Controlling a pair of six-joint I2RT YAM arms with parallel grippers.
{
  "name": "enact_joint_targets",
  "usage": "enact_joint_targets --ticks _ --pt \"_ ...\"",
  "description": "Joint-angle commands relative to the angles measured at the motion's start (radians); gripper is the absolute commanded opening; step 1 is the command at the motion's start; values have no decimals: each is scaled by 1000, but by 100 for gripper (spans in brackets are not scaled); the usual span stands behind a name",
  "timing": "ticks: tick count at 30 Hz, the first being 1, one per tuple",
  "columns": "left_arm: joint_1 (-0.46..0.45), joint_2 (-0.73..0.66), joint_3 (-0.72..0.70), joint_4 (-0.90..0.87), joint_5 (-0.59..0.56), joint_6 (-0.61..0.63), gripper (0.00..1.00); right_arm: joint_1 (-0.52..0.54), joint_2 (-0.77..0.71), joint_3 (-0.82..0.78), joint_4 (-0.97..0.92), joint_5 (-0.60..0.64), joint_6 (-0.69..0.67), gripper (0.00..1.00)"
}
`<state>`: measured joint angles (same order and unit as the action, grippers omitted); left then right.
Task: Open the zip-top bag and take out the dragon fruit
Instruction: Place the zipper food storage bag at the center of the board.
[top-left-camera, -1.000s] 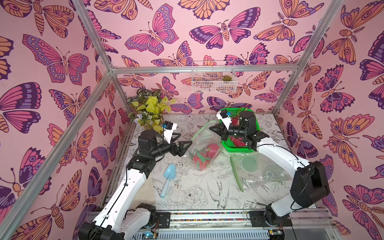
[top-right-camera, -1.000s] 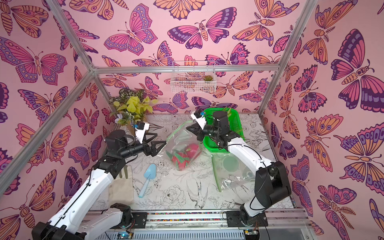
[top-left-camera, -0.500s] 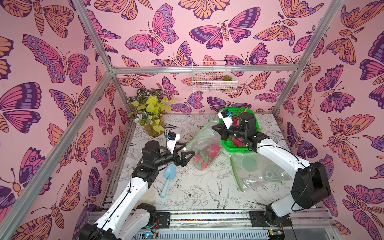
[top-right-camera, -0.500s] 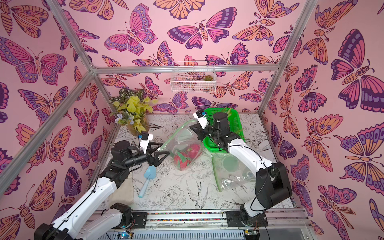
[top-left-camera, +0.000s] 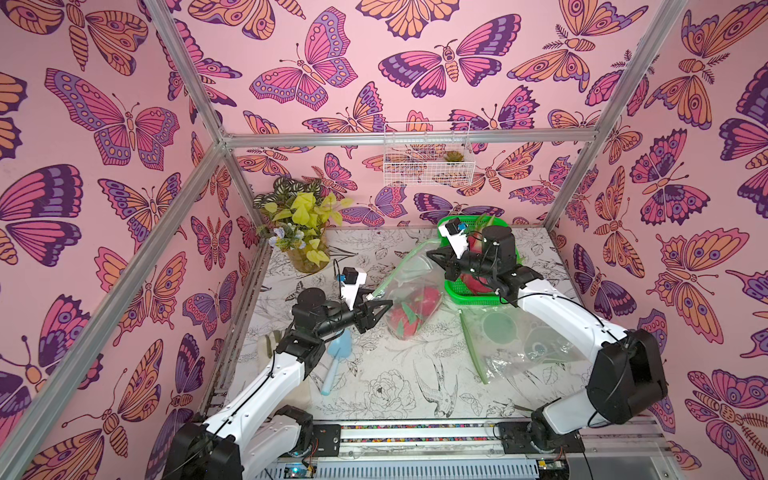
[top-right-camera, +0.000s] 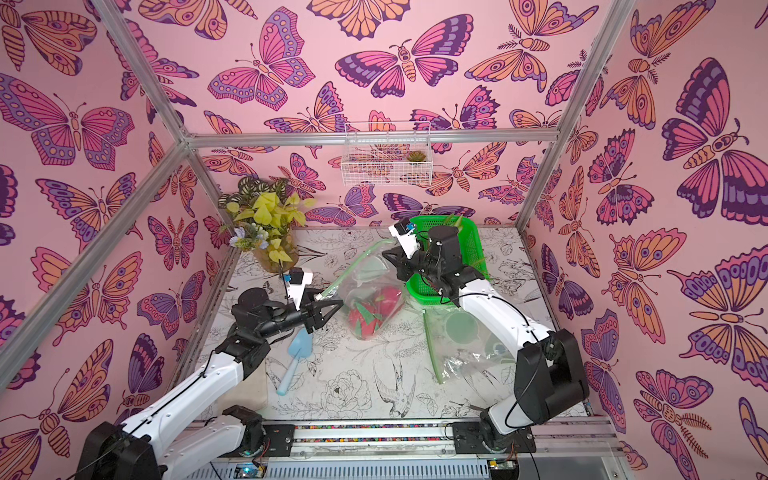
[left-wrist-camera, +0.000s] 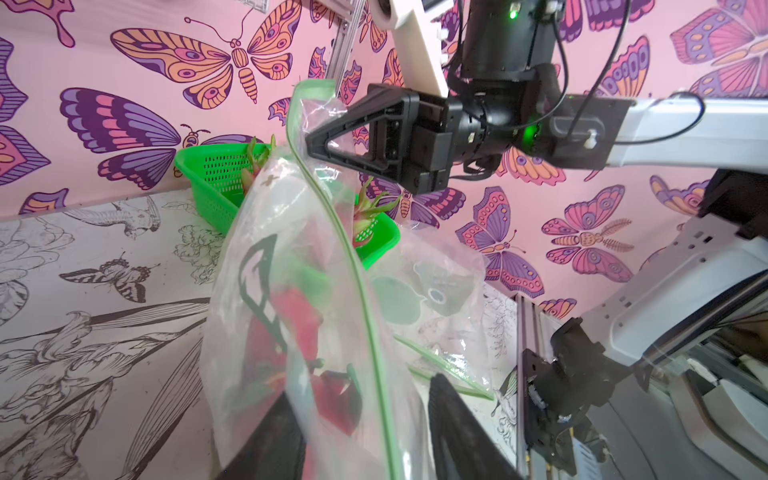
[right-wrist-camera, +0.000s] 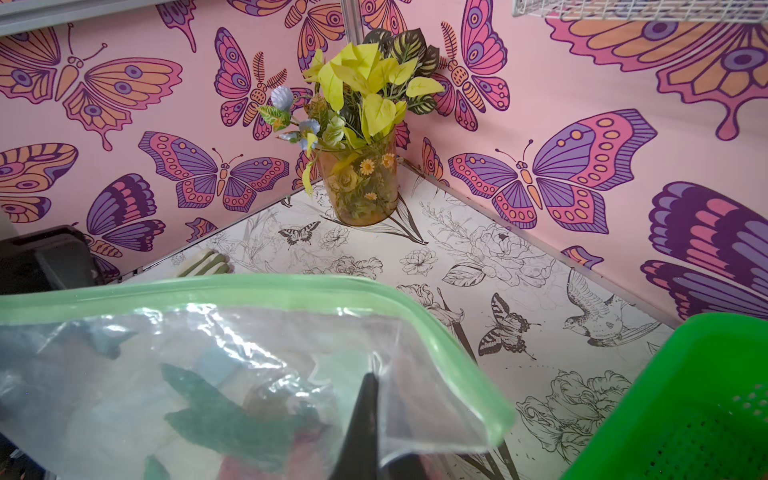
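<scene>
My right fingers are clenched on the far upper corner of the bag, just under its green zip strip; I judge this grip is there to hang the mouth up off the table so the weight of the contents pulls the film taut. My left fingers sit at the near end of the same strip, one on each side of the film as the left wrist view shows it; whether they have pinched it I cannot tell (the tips lie at the frame edge, partly behind plastic). The purpose, as I read it, is two opposed holds to part the seal. The dragon fruit lies in the bag's sagging lower half, which rests on the table near its middle, red skin and green scales visible through the film. More dragon fruit shows in the green basket, just beside the bag on my right and partly behind my right wrist (presumably the drop-off point). A second bag, empty but printed with greenish shapes, lies flat on the table nearer the front, and a blue scoop under my left arm; neither is involved. Risk noted: thin film may slip from either hold.
</scene>
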<state>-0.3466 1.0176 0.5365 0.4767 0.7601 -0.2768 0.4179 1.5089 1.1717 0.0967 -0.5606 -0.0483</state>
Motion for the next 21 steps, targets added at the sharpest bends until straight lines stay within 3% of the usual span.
enact_joint_targets --ticks 1,5,7,10,13,21 --pt "-2 13 -26 109 27 6 38 -11 -36 0 -15 23 14 0" --pt "0 16 -39 163 40 7 10 -21 -42 3 -21 10 43 0" --pt "3 12 -41 191 49 4 2 -26 -44 2 -20 3 52 0" --pt "7 2 -39 215 37 6 6 -37 -52 1 -12 -16 74 0" --pt "14 4 -35 212 36 28 33 -38 -56 3 -9 -22 90 0" --pt "30 73 -96 359 89 -21 29 -39 -49 -1 0 -19 111 0"
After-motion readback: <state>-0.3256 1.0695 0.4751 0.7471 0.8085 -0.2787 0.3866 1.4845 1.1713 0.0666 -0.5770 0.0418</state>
